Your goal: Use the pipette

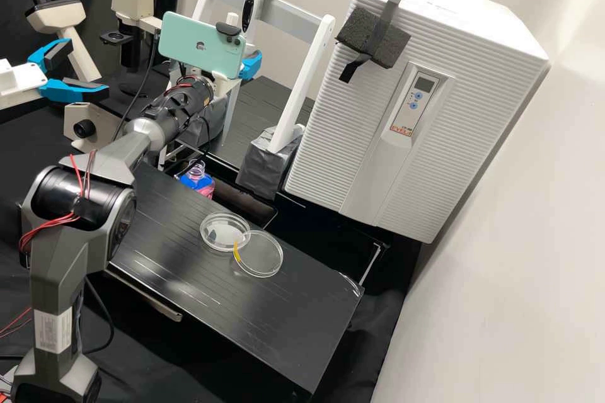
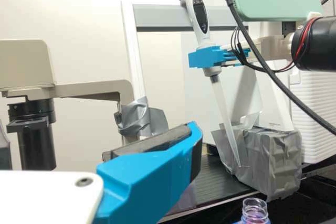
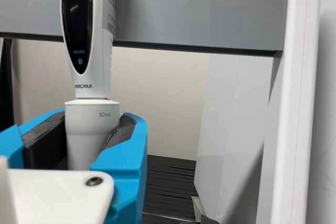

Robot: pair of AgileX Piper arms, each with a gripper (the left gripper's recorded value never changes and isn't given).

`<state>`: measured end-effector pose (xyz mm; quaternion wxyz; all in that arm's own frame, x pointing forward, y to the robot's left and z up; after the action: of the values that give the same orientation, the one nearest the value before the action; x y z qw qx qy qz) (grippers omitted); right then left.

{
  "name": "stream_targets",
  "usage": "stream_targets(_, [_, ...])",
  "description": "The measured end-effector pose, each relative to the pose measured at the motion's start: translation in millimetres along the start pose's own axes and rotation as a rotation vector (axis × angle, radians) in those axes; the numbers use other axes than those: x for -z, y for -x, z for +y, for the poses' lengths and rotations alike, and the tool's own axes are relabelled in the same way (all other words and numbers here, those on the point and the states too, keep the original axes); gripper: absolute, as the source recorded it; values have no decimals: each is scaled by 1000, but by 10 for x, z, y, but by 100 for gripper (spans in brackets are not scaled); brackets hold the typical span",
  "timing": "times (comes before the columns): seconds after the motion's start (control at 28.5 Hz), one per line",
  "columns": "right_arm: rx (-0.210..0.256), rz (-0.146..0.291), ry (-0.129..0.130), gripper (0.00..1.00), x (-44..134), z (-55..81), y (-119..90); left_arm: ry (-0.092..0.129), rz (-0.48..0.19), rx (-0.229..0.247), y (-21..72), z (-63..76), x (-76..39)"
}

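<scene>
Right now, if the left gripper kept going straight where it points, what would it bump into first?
Probably the white stand's taped leg, straight ahead of the left gripper. The pipette is off to one side. Depth is hard to judge.

The right arm (image 1: pixel 69 214) is dark grey with paler silver-grey links and a black-capped round joint at its near end. Thin red wires (image 1: pixel 47 225) loop over that joint, and a white printed label (image 1: pixel 53 330) sits on the link below. The right hand (image 3: pixel 79 129) and left hand (image 1: pixel 82 69) are white, with bright blue fingers (image 3: pixel 128 150) lined with dark grey pads (image 3: pixel 119 129). A round silver screw (image 3: pixel 94 181) sits in the white plate.
</scene>
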<state>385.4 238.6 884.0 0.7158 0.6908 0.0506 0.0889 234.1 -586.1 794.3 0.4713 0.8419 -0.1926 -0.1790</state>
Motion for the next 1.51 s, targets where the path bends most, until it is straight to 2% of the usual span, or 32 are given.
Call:
stream_targets(0.07, [6,2,-18,0,12,6,-4,0,0,0,0,0,0])
stream_targets(0.28, [28,8,-29,0,55,25,-16,5,7,-1,0,1,7])
stream_targets(0.35, [29,12,-40,0,72,39,-20,13,18,-3,0,3,16])
stream_targets(0.7, [-11,22,-74,0,109,228,43,18,25,-4,0,4,22])
stream_targets(0.88, [-53,38,-133,0,139,331,130,18,25,-4,0,4,22])
stream_targets(0.91, [-80,43,-156,0,129,356,187,18,25,-3,-1,-1,23])
stream_targets(1.05, [-157,61,-217,0,93,390,375,19,32,24,-29,-85,20])
stream_targets(1.16, [-189,73,-229,0,77,365,495,10,34,50,-72,-166,4])
stream_targets(1.23, [-198,82,-224,0,70,319,569,-1,33,73,-111,-239,-17])
stream_targets(1.34, [-194,81,-214,0,39,240,624,-2,21,104,-140,-328,-53])
stream_targets(1.37, [-196,81,-211,0,27,214,635,-9,19,111,-144,-349,-57])
stream_targets(1.44, [-180,75,-208,0,3,135,660,-24,14,132,-154,-414,-68])
stream_targets(1.51, [-152,66,-204,0,-24,36,689,-26,13,160,-163,-485,-72])
